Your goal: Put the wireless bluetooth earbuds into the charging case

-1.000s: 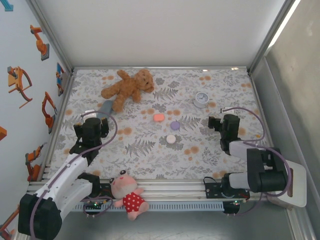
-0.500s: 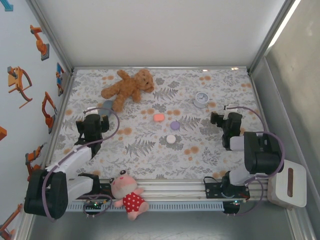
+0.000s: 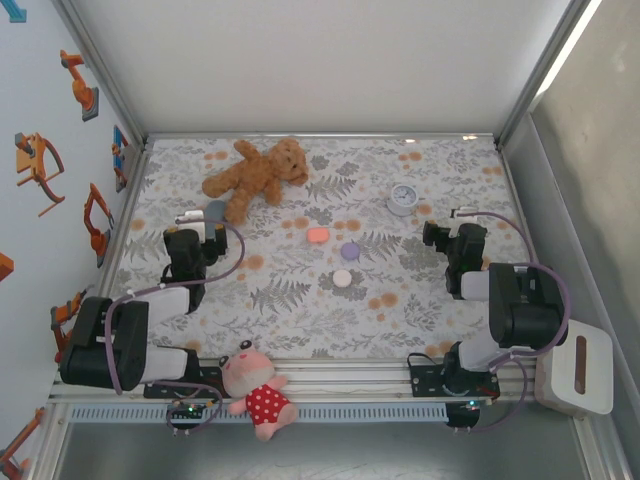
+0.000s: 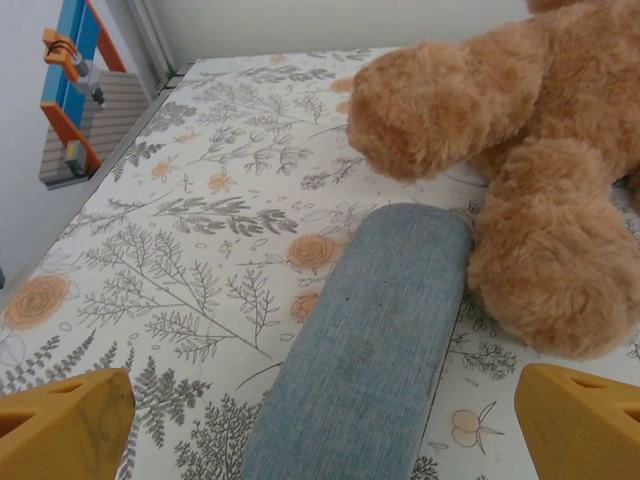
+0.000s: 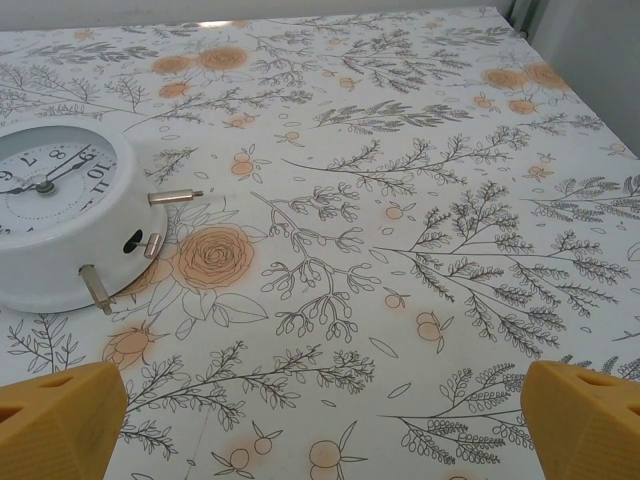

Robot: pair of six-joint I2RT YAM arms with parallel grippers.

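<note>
Three small rounded charging cases lie mid-table: a pink-orange one (image 3: 318,235), a purple one (image 3: 349,251) and a pale one (image 3: 342,278). The earbuds are too small to make out. My left gripper (image 3: 192,236) stands open at the left, well away from the cases. Its yellow fingertips (image 4: 60,420) flank the near end of a blue-grey fabric case (image 4: 370,330), apart from it. My right gripper (image 3: 455,236) stands open at the right, to the right of the cases. Between its yellow fingertips (image 5: 590,415) there is just patterned cloth.
A brown teddy bear (image 3: 258,172) lies at the back left, its leg (image 4: 550,260) against the far end of the blue-grey case (image 3: 213,210). A white alarm clock (image 3: 402,198) sits at the back right, left of my right gripper (image 5: 322,420). A pink doll (image 3: 255,385) lies at the near edge.
The left gripper has shifted slightly right and away from me, and the right gripper has barely moved. Both stayed open, and the cases have not moved.
</note>
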